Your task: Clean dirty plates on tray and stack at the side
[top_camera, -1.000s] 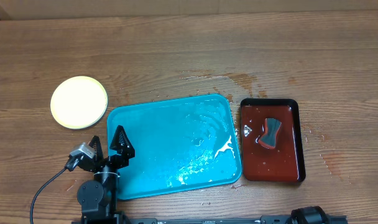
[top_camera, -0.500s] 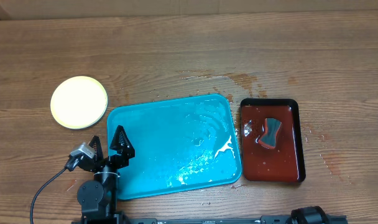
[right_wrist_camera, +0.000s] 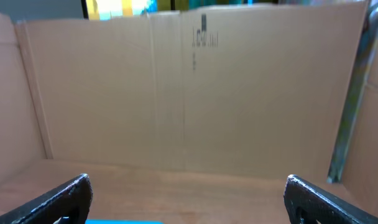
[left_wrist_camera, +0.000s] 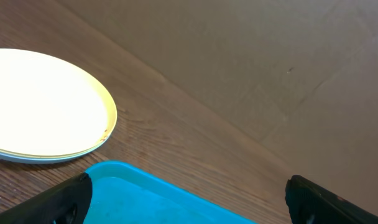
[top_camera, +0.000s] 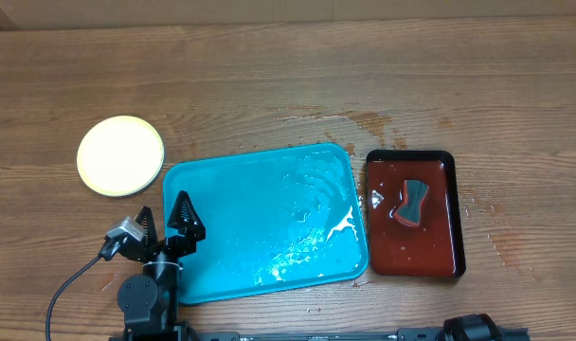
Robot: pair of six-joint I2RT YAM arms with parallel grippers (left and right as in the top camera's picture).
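Step in hand: judged to be the opening stage. The tray point(top_camera: 269, 180) carries no plate, only a water film and white suds streaks.
Plates location: the plates point(top_camera: 120, 155) sit stacked on the worktop point(top_camera: 364, 76), just beyond the tray's far-left corner and clear of its rim. Layered edges show in the left wrist view.
Cleaning tool: the sponge point(top_camera: 410, 203) lies in the dark red tray point(top_camera: 454, 227), just right of the tray.
Left claw: the left claw point(top_camera: 163, 210) has its jaws spread wide and grips nothing.
Left arm pose: set low at the near edge, claw pointing at the far side, straddling the tray's left rim.
Right claw: the right claw point(right_wrist_camera: 186, 183) has its fingers wide apart with nothing between them.
Right arm pose: folded back at the near edge, its camera facing a cardboard wall point(right_wrist_camera: 189, 93).
Next move: judged to be the right arm reaching toward the dark red tray. Extend the right arm to the sponge; keep the left arm in place.
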